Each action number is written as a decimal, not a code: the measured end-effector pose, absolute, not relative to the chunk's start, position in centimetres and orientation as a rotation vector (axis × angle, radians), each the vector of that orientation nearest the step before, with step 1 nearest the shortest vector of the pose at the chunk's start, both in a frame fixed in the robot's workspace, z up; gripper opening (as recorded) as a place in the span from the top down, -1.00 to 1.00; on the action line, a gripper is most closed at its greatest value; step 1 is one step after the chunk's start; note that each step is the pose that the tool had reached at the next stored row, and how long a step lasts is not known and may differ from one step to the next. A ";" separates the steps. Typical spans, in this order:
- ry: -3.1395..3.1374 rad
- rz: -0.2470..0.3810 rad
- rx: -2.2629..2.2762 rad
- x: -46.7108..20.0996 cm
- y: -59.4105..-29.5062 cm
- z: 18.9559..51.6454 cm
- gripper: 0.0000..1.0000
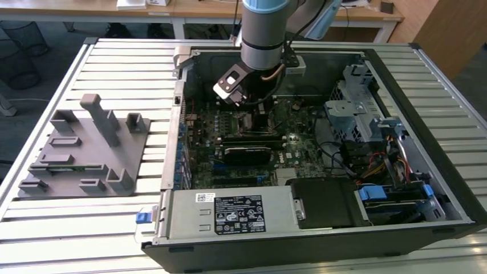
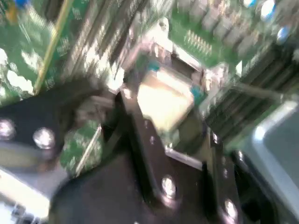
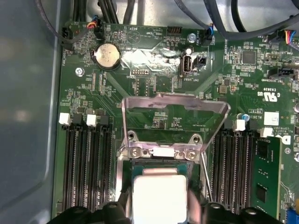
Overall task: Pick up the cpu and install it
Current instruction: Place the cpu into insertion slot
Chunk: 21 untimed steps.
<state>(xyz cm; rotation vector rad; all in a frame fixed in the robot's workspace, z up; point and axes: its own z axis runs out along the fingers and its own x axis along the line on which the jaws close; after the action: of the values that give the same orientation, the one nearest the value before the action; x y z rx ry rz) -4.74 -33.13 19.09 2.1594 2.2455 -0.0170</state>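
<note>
Right, one arm (image 1: 263,34) hangs over the open computer case (image 1: 320,251), which lies flat on the slatted table (image 1: 99,240). Its one gripper (image 1: 255,108) is down inside the case, just above the motherboard (image 1: 297,131). Off towards the exterior view's left sits a single grey fixture tray (image 1: 84,148), well apart from the case, its blocks standing up.

In the first wrist view there is one cpu (image 3: 160,196), a pale square. Two black fingers (image 3: 117,212) sit narrow about it, one against each opposite edge, so the gripper has hold of the chip. It is squarely over the one socket (image 3: 140,152). From where I stand I can't tell whether it is seated or a touch above it.

One load plate (image 3: 173,99) is swung up and open beyond the cpu, a silver frame with green board showing through its window. Either side of the socket run banks of dark memory slots (image 3: 88,163). I count four white latch tabs (image 3: 64,120), two on one side and two on the other. One round coin battery (image 3: 106,55) lies further up the board, clear of everything.

The second wrist view gives the same grip closer in: the cpu (image 2: 164,100) is between the two fingers (image 2: 140,126), with the board beneath.
</note>
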 end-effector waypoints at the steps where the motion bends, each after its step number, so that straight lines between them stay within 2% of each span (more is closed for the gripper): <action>1: 2.245 -0.019 2.159 -4.8 -33.2 19.1 -0.20; 11: 2.247 -0.017 2.161 -4.7 -33.2 19.7 -0.20; 14: 2.249 -0.017 2.164 -4.5 -33.2 19.7 -0.18; 15: 2.249 -0.017 2.164 -4.4 -33.2 19.7 -0.04; 21: 2.245 -0.020 2.171 -4.4 -33.2 19.8 -0.04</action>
<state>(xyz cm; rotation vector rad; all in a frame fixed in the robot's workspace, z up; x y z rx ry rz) -4.38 -33.20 19.81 2.1712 2.2450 -0.0196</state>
